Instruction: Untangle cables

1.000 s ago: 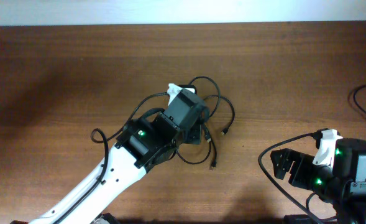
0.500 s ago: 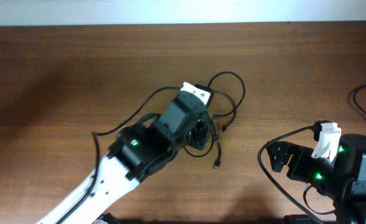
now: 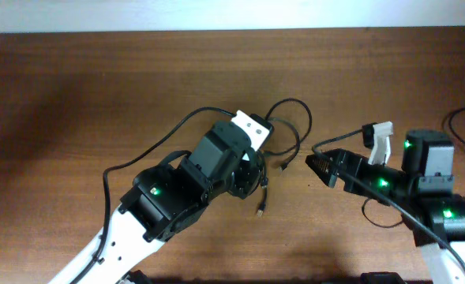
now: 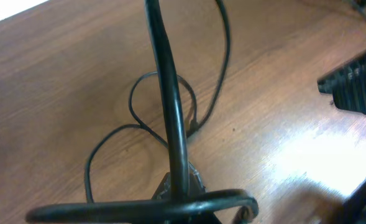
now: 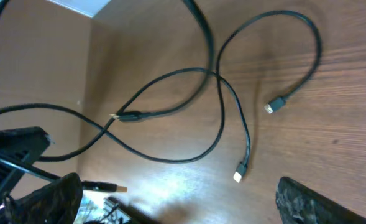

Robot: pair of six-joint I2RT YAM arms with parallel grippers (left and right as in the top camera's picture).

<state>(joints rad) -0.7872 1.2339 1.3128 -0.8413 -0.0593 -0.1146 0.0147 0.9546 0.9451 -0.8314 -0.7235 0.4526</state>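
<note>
Overhead, the cables sit mid-counter, looped just right of and beyond the left end effector. One plug lies just on its near side. In the left wrist view a strand rises off the wood straight to that end effector, so it looks pinched on the strand, though its fingers are hidden. The right end effector hangs to the right of the left one, near the loops, spread and holding nothing.

My worry is that if the left lifts while the strands cross as they do, the crossing could cinch into a knot. The right one could also snag a loop it wasn't after.

A second ago the right arm sat off in the corner; it has swung in, and the loops have shifted rightward.
</note>
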